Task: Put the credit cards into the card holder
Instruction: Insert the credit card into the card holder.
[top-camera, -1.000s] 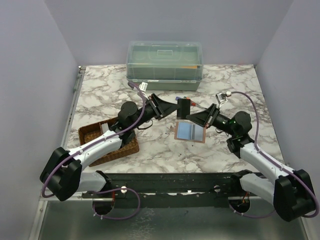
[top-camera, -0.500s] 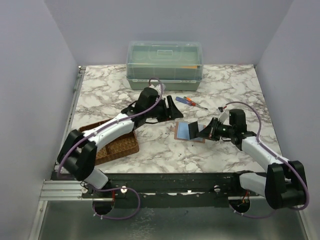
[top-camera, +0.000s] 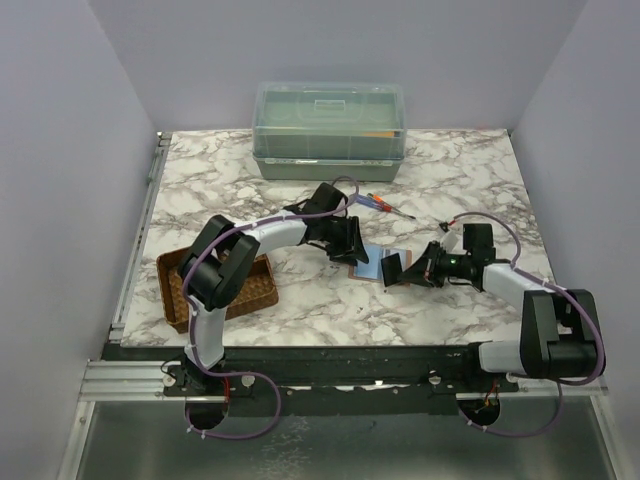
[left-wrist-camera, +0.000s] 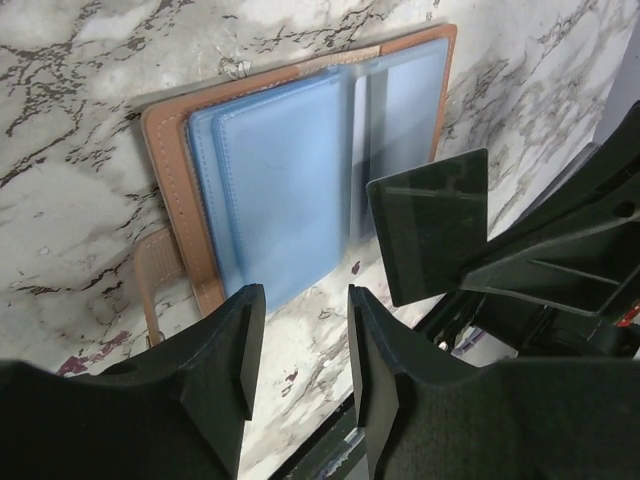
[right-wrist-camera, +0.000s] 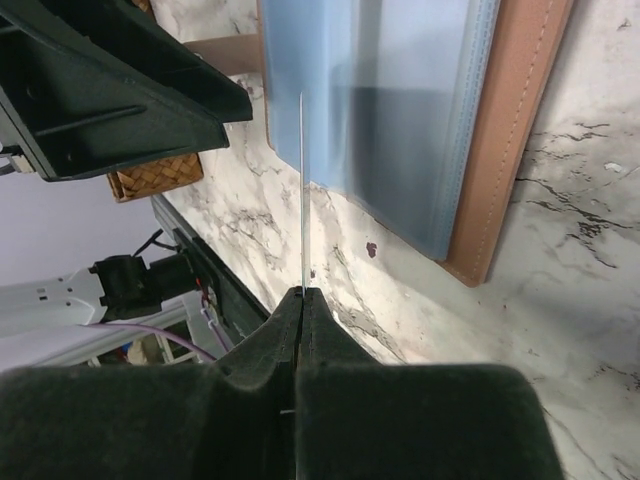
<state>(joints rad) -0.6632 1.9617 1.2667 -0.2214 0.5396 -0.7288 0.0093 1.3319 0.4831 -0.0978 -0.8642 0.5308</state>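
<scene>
Top view: card holder (top-camera: 372, 262) lay open on marble table (top-camera: 450, 170), blue sleeves up. Left gripper (top-camera: 350, 247) hovered over holder's left edge. Right gripper (top-camera: 405, 270) sat at holder's right edge, pinching card (top-camera: 392, 268). Woven tray (top-camera: 255, 295) well left of holder; screwdrivers (top-camera: 385, 203) just behind; lidded box (top-camera: 330, 125) farther behind.

Left wrist view: left gripper's jaws stood narrowly parted, nothing between, above holder's near edge. Dark card stood upright over holder's right page.

Right wrist view: right gripper clamped tight on card, seen edge-on, tip over holder's blue sleeve; contact unclear.
</scene>
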